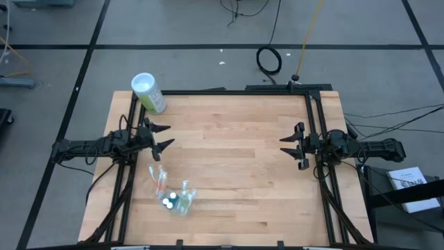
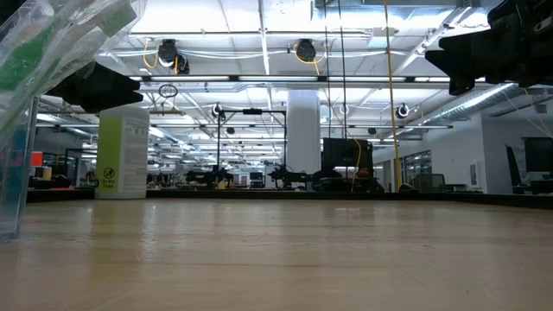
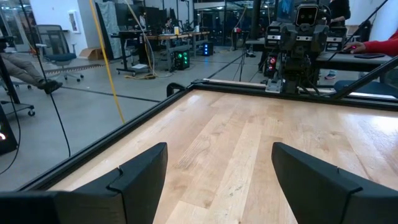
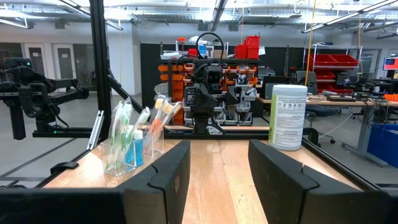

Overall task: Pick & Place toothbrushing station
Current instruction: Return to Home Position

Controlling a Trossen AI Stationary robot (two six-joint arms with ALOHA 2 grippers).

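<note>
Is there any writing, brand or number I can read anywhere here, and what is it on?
No text here can be read.
Canister: lines of label print, too small to read.
White item beside the table: dark markings, too blurred to read.

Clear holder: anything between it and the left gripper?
Nothing visible: in the high view only bare table lies between the open left gripper and the clear holder. The green canister stands on the gripper's other side; the right gripper waits opposite.

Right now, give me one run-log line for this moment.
left gripper open, left side | right gripper open, right side | toothbrushes in clear holder | nothing held
</note>
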